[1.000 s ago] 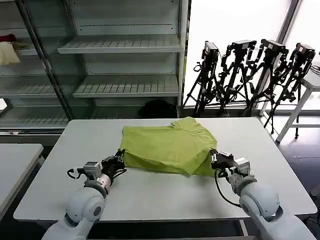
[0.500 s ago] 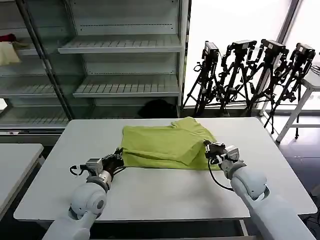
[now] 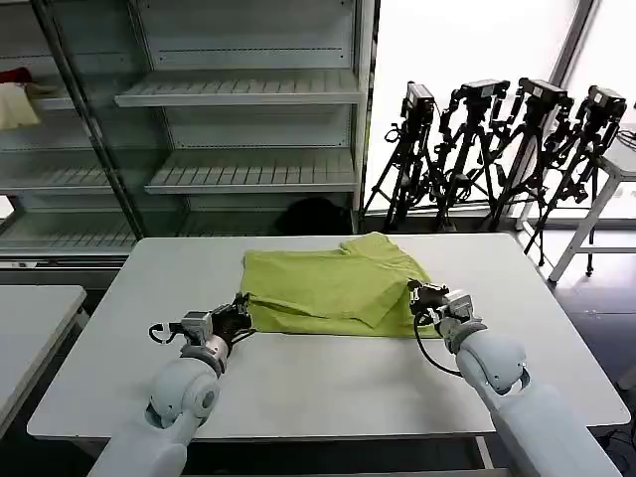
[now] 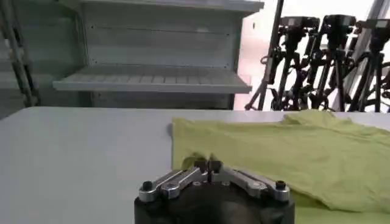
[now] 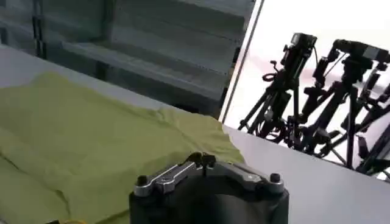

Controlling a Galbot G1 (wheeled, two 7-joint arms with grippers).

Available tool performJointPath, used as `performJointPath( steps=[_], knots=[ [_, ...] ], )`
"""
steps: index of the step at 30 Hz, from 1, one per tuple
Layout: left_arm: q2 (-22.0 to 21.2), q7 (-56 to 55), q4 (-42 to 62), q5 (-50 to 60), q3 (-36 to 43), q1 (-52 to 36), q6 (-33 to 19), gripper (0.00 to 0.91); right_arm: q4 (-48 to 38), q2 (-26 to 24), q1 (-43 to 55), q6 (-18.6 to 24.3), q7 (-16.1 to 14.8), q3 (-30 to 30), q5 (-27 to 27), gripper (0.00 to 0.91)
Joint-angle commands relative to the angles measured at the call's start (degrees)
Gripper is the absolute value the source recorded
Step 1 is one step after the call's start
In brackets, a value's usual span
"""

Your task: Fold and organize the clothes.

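Lime cotton T-shirt (image 3: 333, 290) lay mid-bench (image 3: 328, 388), its near hem pinched by both tools, left tool (image 3: 239, 316) at eight o'clock, right tool (image 3: 417, 296) at four o'clock. Uneven pulling could skew the fold, or a corner might slip free.

no readable text, labels, brands, numbers or signs anywhere

Both arms have rounded pale grey shells. The left gripper (image 3: 238, 316) and right gripper (image 3: 414, 298) are black, with silver finger links, dark screws and looping black cables.
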Motion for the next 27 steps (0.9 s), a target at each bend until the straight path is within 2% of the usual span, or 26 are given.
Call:
performJointPath(
  steps=[1,4,5,6,7,13,16,19,21,27],
  knots=[
    [-0.08,0.67,2.17,1.76,0.43,-0.89,-0.12,0.202,-1.08,0.55,0.33,0.12,0.84,-0.18,-0.71,0.212],
    [0.25,0.85,1.85,2.28,0.1,-0.3,-0.23,0.222,-0.8,0.25,0.0,-0.1,0.79,-0.22,-0.89,0.222],
    [0.4,0.94,1.77,2.29,-0.03,-0.22,-0.18,0.443,-0.83,0.22,-0.11,-0.23,0.8,-0.17,-0.88,0.433],
    [0.64,1.13,1.7,2.43,-0.16,-0.14,-0.08,0.836,-0.88,0.22,-0.22,-0.28,0.88,-0.12,-0.84,0.655],
    [0.77,1.29,1.53,2.51,-0.27,-0.03,0.0,0.907,-0.87,0.19,-0.32,-0.26,0.82,-0.04,-0.84,0.907],
    [1.72,1.25,-1.03,4.36,-0.86,0.99,-0.12,0.907,0.44,0.27,-0.69,-0.51,1.35,0.41,-0.61,0.907],
    [2.93,1.2,-4.53,4.14,-1.83,2.6,0.93,0.907,2.88,-0.08,-1.45,-0.59,2.72,1.61,0.69,0.907],
    [4.31,1.21,-7.81,3.02,-3.11,5.65,1.35,0.907,6.58,-1.52,-4.18,-2.07,5.36,3.02,5.03,0.907],
    [5.35,1.34,-9.63,1.0,-4.19,8.17,1.41,0.907,11.3,-4.14,-8.63,-3.35,7.9,4.48,10.83,0.907],
    [6.72,4.3,-10.69,-1.24,-5.82,13.25,1.45,0.907,17.43,-6.9,-21.02,-3.38,10.21,9.25,17.48,0.907]
  ],
)
